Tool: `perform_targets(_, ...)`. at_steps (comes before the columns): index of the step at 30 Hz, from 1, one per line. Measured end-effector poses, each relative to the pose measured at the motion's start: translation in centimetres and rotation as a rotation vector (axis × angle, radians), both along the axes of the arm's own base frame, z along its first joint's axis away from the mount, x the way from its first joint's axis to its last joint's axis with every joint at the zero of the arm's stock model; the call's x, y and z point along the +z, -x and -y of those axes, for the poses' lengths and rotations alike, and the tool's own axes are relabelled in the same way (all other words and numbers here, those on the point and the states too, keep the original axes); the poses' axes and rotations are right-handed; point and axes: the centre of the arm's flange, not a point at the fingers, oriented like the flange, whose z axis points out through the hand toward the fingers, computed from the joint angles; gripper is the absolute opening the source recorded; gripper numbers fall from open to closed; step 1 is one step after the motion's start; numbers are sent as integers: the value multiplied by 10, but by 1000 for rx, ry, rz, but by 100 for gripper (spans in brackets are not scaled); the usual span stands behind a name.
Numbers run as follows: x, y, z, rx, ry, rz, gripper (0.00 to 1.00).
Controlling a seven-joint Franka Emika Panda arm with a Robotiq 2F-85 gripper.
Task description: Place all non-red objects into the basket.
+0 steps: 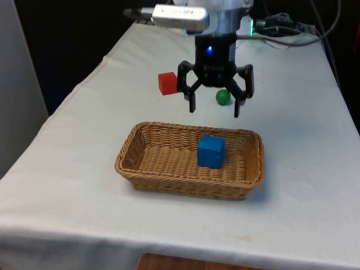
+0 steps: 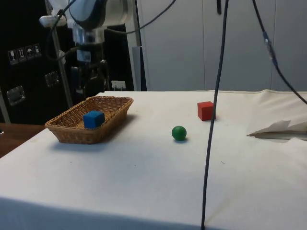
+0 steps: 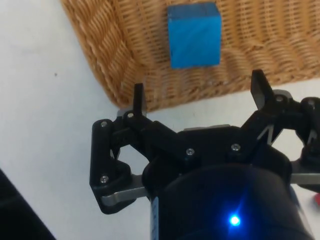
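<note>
1. Your tool [image 1: 214, 109] hangs in the air above the bench [image 1: 84, 185], right over the wicker basket [image 1: 135, 169]; its two fingers are spread wide and hold nothing.
2. In the wrist view the tool [image 3: 197, 95] shows both black fingertips [image 3: 138, 98] apart, hanging over the basket's [image 3: 107, 55] woven edge and the white cloth beside it.
3. In the side view the tool [image 2: 88, 84] sits above the basket [image 2: 72, 134], raised clear of its rim.
4. The blue cube [image 1: 211, 151] rests inside the basket on the woven floor, a little toward the front view's right of the middle. You see it again in the side view [image 2: 93, 119] and in the wrist view [image 3: 193, 34], lying flat and apart from the fingers.
5. The green ball [image 1: 223, 97] lies on the bench cloth beyond the basket, outside it, and in the front view it appears between the tool's spread fingers but lower and farther back. In the side view the ball [image 2: 179, 132] sits on the open cloth, well apart from the basket.
6. The red cube [image 1: 167, 83] stands on the bench toward the front view's left of the ball, near it but not touching. In the side view the red cube [image 2: 205, 110] stands beyond the ball.
7. A dark cable [image 2: 213, 115] hangs down through the side view in front of the bench.
</note>
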Motion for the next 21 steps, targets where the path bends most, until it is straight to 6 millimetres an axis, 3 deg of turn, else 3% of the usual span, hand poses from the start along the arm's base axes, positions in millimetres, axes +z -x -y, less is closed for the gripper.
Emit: perform_targets(21,80,63,3,55,-14,6,100)
